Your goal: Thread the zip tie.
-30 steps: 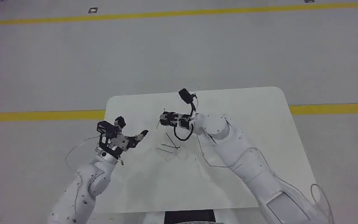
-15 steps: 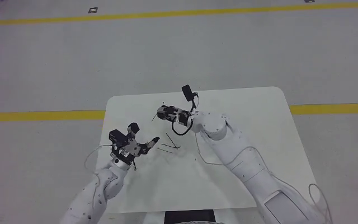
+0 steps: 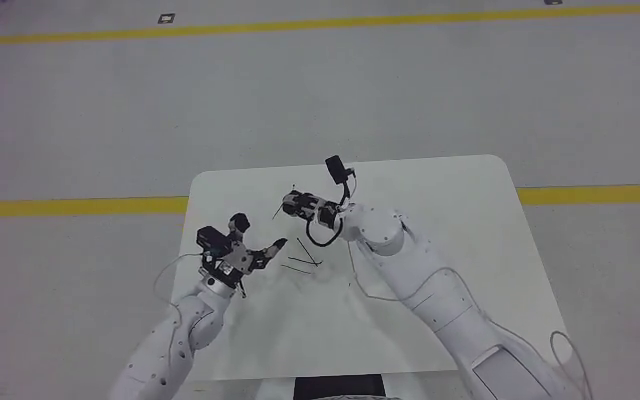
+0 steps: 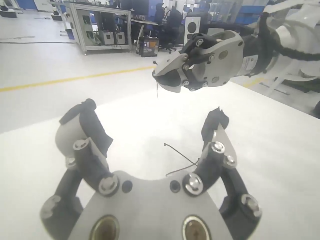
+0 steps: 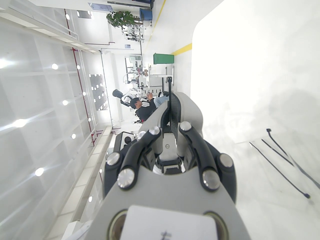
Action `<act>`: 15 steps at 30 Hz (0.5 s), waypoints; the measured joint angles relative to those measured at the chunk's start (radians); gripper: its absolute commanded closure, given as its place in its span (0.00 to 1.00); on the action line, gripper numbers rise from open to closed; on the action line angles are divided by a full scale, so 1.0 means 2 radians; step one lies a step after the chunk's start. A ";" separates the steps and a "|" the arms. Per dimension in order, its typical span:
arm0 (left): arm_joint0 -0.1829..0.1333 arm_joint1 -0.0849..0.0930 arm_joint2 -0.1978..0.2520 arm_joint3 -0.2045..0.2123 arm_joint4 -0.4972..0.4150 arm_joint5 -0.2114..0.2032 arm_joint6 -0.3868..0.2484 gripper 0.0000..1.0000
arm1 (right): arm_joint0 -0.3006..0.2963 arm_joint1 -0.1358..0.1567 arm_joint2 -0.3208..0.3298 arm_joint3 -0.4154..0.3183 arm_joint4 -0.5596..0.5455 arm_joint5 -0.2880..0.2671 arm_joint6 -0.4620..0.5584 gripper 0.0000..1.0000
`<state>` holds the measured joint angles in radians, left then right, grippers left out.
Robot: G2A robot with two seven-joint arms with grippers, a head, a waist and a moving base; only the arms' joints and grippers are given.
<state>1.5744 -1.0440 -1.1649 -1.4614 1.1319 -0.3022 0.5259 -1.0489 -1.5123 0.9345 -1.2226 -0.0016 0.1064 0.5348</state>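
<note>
Since a second ago the left arm has swung in across the table toward the right arm, then nearly stopped; the right gripper has shifted only slightly.

A pale grey floor with two yellow lines (image 3: 100, 206) surrounds the white, round-cornered table (image 3: 450, 200). The left wrist view shows metal-framed workbenches (image 4: 100, 31) and dark office chairs (image 4: 172, 16) in the hall behind.

The left gripper (image 3: 258, 236) (image 4: 150, 123) sits over the table's left part with its two black-padded fingers (image 4: 85, 126) spread wide, gripping nothing. The right gripper (image 3: 290, 206) (image 4: 160, 74) (image 5: 171, 111) is held above the table just beyond it, jaws pressed together on one thin black plastic zip tie (image 3: 277, 212) (image 4: 157, 92) (image 5: 170, 86). That tie sticks out past the fingertips. In the left wrist view it hangs ahead of the left gripper's gap and higher up, clear of both pads.

More loose black zip ties (image 3: 303, 262) (image 4: 178, 154) (image 5: 277, 167) lie flat on the table, crossing each other, between the two arms and near the left gripper. I count three.
</note>
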 measured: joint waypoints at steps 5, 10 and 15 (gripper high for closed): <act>-0.002 -0.001 0.001 0.001 0.001 0.004 -0.001 0.00 | -0.002 0.000 -0.001 -0.002 -0.002 -0.001 0.002 1.00; -0.004 -0.001 0.001 0.001 0.003 0.012 -0.008 0.00 | -0.006 0.001 -0.001 -0.005 -0.005 -0.004 -0.003 1.00; -0.004 -0.003 0.000 0.001 0.003 0.026 -0.003 0.02 | -0.015 0.003 -0.001 -0.020 -0.018 -0.007 -0.008 1.00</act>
<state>1.5671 -1.0502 -1.1643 -1.4592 1.1372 -0.2493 0.5202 -1.0786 -1.5058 0.9329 -1.2621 -0.0381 0.0919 0.5180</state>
